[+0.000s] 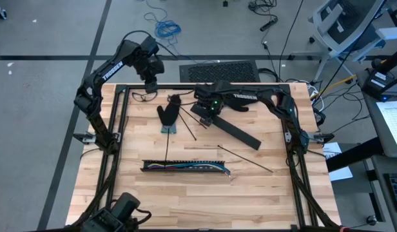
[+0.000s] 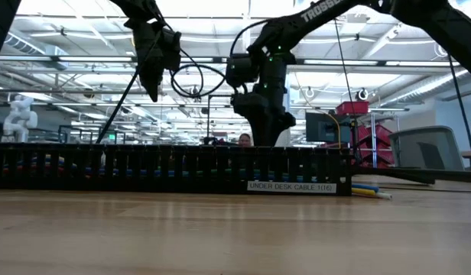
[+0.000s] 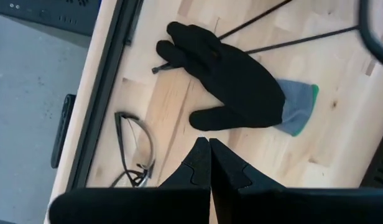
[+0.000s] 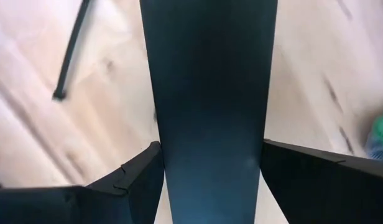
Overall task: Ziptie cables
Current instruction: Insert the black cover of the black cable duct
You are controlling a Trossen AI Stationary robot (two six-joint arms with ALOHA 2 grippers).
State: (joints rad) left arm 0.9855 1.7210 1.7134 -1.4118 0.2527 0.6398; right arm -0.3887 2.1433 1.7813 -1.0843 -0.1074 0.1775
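Observation:
The cables point(image 1: 165, 166) lie in a black slotted strip point(image 1: 185, 167) near the table's front. Their coloured ends point(image 2: 369, 189) stick out of the strip's right end. My right gripper point(image 1: 208, 115) stands over the table's middle, pointing down, and is part open around a long flat black strip point(image 1: 234, 130). That strip runs from the gripper toward the near right. At the far left, above the table, my left gripper point(image 3: 209, 144) is shut, with nothing between its fingers. My right gripper holds the flat black strip by its two long edges point(image 4: 170, 168), pinched between the two fingers point(image 4: 142, 171). The fingers come from above, point down and lie across the strip, near its far left end. The strip's broad face fills the gap between them.
A black glove point(image 1: 167, 116) with a grey cuff lies left of my right gripper. Glasses point(image 3: 132, 146) rest near the far left edge. Thin black sticks point(image 1: 166, 138) point(image 1: 247, 159) lie loose around the middle. Black frame rails point(image 1: 115, 122) run along both sides of the table.

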